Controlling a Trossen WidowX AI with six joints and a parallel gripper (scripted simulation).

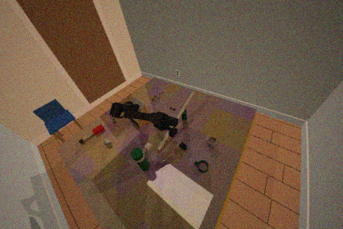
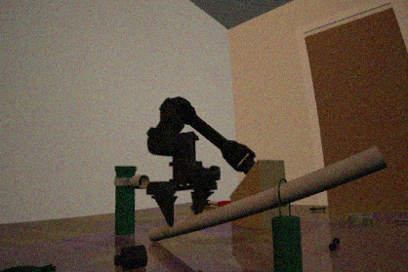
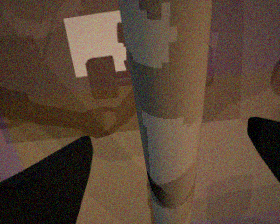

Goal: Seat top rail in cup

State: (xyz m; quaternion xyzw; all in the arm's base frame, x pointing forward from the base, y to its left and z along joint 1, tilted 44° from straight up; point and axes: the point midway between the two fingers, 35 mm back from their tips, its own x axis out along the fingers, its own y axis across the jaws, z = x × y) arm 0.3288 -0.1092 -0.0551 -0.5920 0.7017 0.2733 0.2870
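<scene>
The pale rail [image 1: 163, 141] [image 2: 322, 177] [image 3: 173, 150] slants through the thin loop [image 2: 279, 191] on the small green post [image 2: 287, 246] [image 1: 185, 116]. Its low end is down by the floor, outside the cup. The big green post [image 2: 125, 214] [image 1: 137, 153] stands upright. The pale rail-end cup [image 2: 142, 181] [image 1: 148, 145] hangs on its band near the post cap. My gripper [image 2: 183, 217] [image 3: 169, 134] is open, pointing down over the lower part of the rail. In the wrist view the rail runs between the fingers, with a gap on each side.
A dark cylinder [image 2: 133, 257] [image 1: 183, 146] lies near the rail's low end. A green ring [image 1: 196, 164] and a white panel [image 1: 180, 190] lie farther toward the front. A red-headed tool [image 1: 98, 130] and a blue chair [image 1: 53, 112] are at the left. A tan block [image 2: 270, 175] stands behind the rail.
</scene>
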